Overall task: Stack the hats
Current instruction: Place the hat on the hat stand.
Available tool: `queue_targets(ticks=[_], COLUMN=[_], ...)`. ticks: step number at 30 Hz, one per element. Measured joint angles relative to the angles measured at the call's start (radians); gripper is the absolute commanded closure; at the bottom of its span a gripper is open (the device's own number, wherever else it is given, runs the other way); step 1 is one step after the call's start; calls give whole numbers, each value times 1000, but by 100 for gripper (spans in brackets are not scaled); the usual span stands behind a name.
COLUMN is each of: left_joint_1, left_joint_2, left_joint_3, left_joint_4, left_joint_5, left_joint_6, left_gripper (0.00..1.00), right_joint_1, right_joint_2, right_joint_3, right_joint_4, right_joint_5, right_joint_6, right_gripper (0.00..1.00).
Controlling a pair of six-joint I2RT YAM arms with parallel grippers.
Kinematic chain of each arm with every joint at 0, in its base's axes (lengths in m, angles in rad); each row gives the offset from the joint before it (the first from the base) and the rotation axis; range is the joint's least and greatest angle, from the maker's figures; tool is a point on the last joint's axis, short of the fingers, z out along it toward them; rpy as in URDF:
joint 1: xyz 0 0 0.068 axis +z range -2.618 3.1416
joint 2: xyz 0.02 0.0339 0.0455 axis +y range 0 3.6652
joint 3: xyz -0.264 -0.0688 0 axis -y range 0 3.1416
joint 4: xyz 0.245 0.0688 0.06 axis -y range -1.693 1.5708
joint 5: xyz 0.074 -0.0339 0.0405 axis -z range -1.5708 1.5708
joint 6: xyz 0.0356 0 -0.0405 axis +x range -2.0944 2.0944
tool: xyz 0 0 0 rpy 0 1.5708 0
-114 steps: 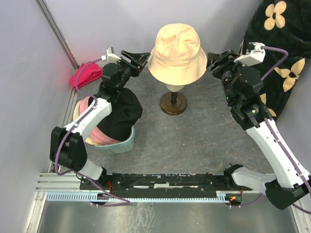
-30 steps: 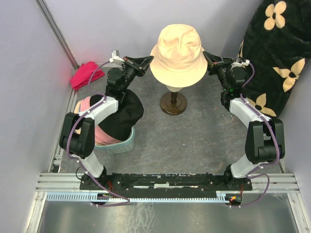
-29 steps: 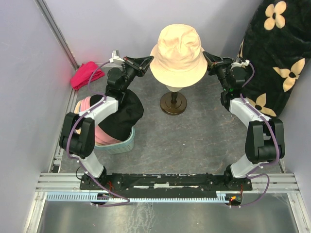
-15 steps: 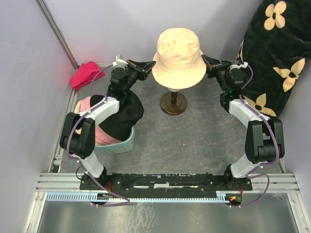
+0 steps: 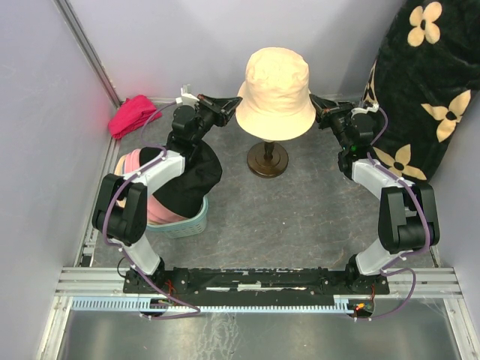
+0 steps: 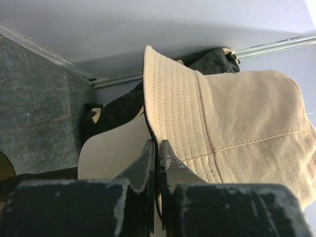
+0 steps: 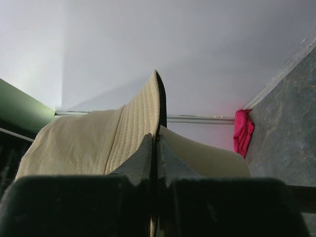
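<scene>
left claw, right claw, hat lower

Nothing to read here: no label, brand, number or sign shows in any view. The beige hat carries plain stitching only, and the black cloth on the right has flower shapes, not letters.

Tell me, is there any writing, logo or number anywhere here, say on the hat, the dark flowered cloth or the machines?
None: no word, number or brand can be read in any view.
beige hat: plain fabric and stitching, no label showing.
black cloth: cream flower shapes only, a pattern, not writing.
left arm and right arm: no legible marking.
</scene>
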Motion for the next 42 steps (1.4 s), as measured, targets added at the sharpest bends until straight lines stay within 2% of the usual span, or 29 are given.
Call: queue_targets(ticks=[32, 34, 36, 38, 42], left_joint_1=[-21, -21, -21, -21, -20], left_joint_2=[-42, -42, -42, -42, -41], left_joint_3=[-14, -14, -15, -17, -36], left_joint_4=[-101, -102, -100, -94, -111], left_joint_5=[-74, -74, -74, -75, -79], left_joint_6=[0, 0, 0, 0, 2], left_gripper=[97, 97, 90, 75, 60], right_joint_1=[10, 11, 11, 11, 7], right_joint_2=[11, 12, 13, 13, 24], right_joint_3=[4, 5, 7, 9, 10], right_joint_4=[2, 2, 2, 3, -22], right_joint_5=[-22, -22, -24, -26, -30], right_joint_6=[-63, -65, -70, -76, -101], right_gripper=[98, 95, 84, 73, 60])
